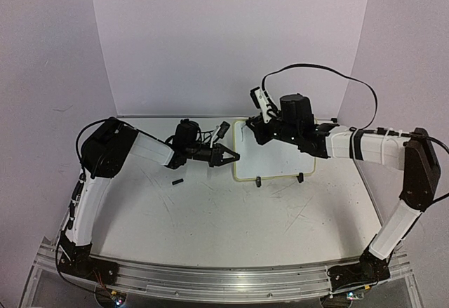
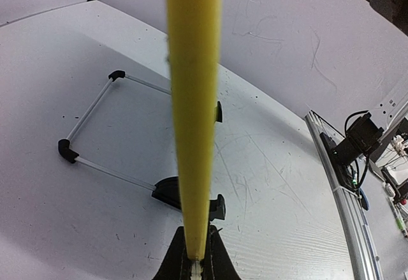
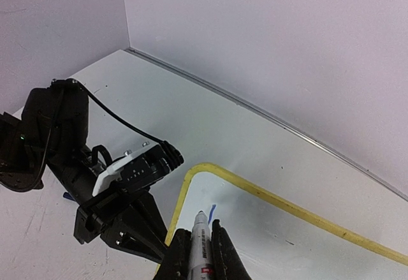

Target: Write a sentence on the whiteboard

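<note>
The whiteboard [image 1: 280,155] lies at the back middle of the table, its two black clip feet [image 1: 259,180] on the near edge. My left gripper [image 1: 234,156] is shut on its left rim. In the left wrist view the cream-yellow rim [image 2: 194,101] runs edge-on up from my left gripper [image 2: 196,256]. My right gripper [image 1: 254,130] hovers over the board's far left corner, shut on a marker [image 3: 199,249]. The marker tip points at the whiteboard [image 3: 274,235] beside a short blue stroke [image 3: 212,210].
A small black marker cap [image 1: 177,180] lies on the scratched tabletop left of the board. A thin rod frame with black corners [image 2: 86,115] shows left of the rim. The aluminium rail [image 1: 224,276] runs along the near edge. White walls enclose the back and sides.
</note>
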{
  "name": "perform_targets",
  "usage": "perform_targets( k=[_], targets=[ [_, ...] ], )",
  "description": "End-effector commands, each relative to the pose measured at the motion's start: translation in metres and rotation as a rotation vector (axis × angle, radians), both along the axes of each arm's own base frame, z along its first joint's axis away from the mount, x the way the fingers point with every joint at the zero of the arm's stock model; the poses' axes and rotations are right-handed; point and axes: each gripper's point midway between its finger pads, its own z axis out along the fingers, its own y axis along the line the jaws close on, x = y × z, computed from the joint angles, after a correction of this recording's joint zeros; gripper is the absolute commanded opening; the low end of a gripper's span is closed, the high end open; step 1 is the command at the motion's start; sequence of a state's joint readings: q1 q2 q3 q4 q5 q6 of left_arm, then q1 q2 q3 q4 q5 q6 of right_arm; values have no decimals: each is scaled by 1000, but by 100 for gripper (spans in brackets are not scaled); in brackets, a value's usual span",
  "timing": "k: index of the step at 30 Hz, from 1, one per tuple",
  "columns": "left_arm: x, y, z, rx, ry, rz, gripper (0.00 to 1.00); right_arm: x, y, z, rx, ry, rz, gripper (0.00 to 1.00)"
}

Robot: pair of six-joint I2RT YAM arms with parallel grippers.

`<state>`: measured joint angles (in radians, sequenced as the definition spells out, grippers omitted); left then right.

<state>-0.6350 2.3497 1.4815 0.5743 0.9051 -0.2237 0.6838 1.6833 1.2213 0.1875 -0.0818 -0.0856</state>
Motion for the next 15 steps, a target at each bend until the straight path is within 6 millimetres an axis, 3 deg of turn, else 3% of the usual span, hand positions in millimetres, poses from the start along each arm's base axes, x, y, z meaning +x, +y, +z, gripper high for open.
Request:
perform_targets(
  k=[1,15],
  targets=[
    [-6,-1,-21,71,19,-1,0,13,4,24,42,-56,-23,0],
    [-6,-1,-23,77,19,-3,0,23,-3,12,20,-44,-63,0]
  ],
)
